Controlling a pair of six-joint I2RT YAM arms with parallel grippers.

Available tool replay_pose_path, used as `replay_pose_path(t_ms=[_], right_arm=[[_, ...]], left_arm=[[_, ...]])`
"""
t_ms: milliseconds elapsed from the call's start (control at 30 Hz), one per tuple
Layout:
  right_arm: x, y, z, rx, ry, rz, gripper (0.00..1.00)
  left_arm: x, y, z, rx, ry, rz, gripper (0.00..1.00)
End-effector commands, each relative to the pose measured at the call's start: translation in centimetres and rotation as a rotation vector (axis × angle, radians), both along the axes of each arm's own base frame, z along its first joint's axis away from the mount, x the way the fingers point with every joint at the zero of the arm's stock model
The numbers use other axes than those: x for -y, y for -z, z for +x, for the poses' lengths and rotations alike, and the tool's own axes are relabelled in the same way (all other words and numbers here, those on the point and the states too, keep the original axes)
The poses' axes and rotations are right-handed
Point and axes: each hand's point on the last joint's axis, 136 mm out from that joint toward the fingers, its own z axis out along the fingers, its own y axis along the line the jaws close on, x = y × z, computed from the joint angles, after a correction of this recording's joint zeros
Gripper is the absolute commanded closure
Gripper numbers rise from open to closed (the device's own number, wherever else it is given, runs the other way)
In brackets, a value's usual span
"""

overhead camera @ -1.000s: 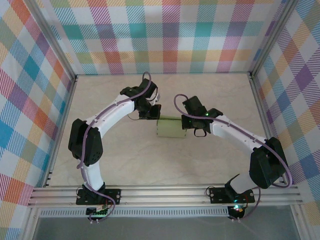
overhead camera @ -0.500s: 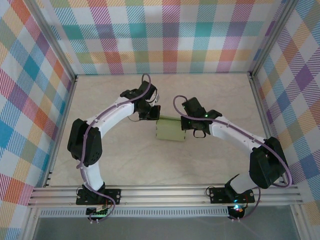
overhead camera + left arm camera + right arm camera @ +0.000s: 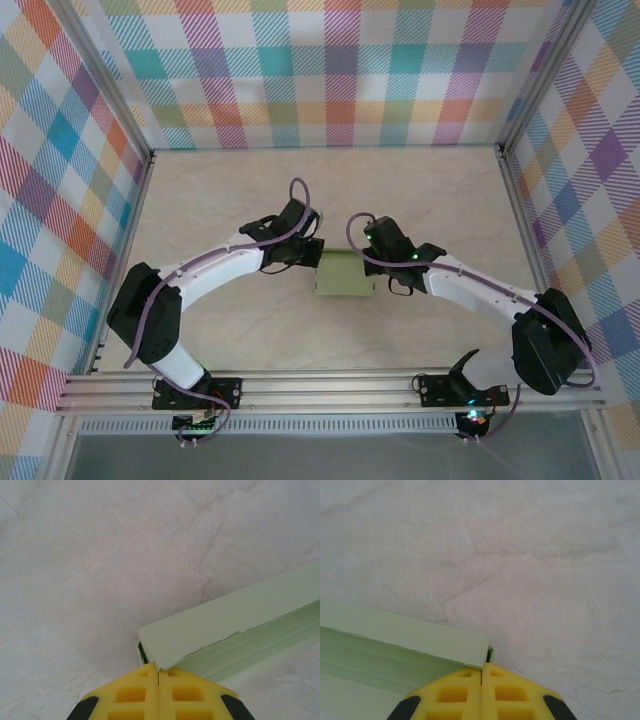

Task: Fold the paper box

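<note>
While the pale green paper box (image 3: 342, 278) lay on the middle of the marbled table (image 3: 230, 190), you had the left claw (image 3: 158, 672) pressed together, touching the box's left end corner. The right claw (image 3: 482, 672), likewise closed tight, touched its right end corner.
</note>
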Motion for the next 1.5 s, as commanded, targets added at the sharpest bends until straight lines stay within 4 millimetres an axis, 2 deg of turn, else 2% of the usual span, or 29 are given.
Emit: replay_pose_path(t_ms=[0,100,233,467,700,800,900,1067,1133,1200,1267,1367,1467], right_arm=[[-1.7,-2.6,0.8,0.124,-0.044,0.068,1.00],[-2.0,-3.2,0.9,0.177,-0.056,0.084,1.00],[-2.3,-3.5,1.1,0.234,-0.071,0.091,1.00],[-2.8,-2.5,0.3,0.263,-0.102,0.109,1.00],[-3.0,-3.0,-0.4,0.311,-0.136,0.127,0.99],[-3.1,-3.4,-0.6,0.329,-0.157,0.135,0.89],[-3.5,-3.9,-1.2,0.343,-0.210,0.142,0.62],[-3.2,-6.5,-2.4,0.421,-0.268,0.181,0.53],[-3.1,-8.3,-2.5,0.462,-0.252,0.233,0.42],[-2.7,-9.3,-2.1,0.473,-0.205,0.273,0.30],[-2.7,-9.7,-1.6,0.461,-0.163,0.323,0.22],[-0.1,-7.0,0.4,0.253,0.083,0.320,0.18],[0.5,-4.9,0.7,0.145,0.179,0.332,0.17]], left_arm=[[1.6,-3.2,1.1,0.142,0.027,-0.075,1.00],[1.9,-3.6,1.5,0.201,0.027,-0.089,1.00],[2.1,-3.1,1.6,0.256,0.033,-0.087,1.00],[2.2,-1.1,0.3,0.311,0.050,-0.059,1.00],[1.5,-0.3,-0.6,0.360,0.038,-0.045,1.00],[1.3,0.3,-0.7,0.372,0.035,-0.033,1.00],[1.1,1.1,-1.0,0.386,0.032,-0.026,1.00],[1.0,1.4,-1.3,0.401,0.043,-0.022,1.00],[1.2,1.2,-1.4,0.408,0.057,-0.017,1.00],[1.3,1.2,-1.5,0.408,0.065,-0.014,1.00],[1.4,1.2,-1.5,0.410,0.077,-0.003,1.00],[1.4,1.1,-1.5,0.409,0.082,0.007,1.00],[1.4,0.9,-1.6,0.413,0.083,0.007,1.00]])
